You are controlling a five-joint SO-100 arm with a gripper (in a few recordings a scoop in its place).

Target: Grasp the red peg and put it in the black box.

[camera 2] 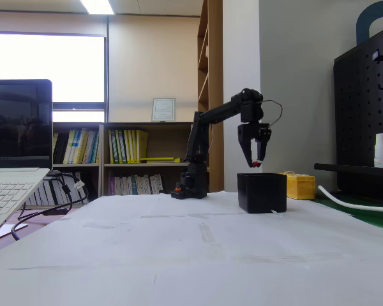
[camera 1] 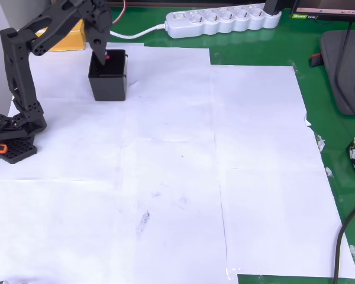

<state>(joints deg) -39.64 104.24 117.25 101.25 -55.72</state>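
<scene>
Fixed view: red peg [camera 2: 257, 164] pinched at the tips of the hand [camera 2: 256, 162], hanging just above the open top of the black box [camera 2: 262, 192], not yet inside. Overhead view puts the peg [camera 1: 108, 58] over the box [camera 1: 109, 78] near its back-left wall. Arm stretched out from its base, hand pointing straight down. Release should drop it in.

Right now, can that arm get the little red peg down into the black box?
Probably yes: the end effector holds the red peg just above the black box, whose top is open.
</scene>
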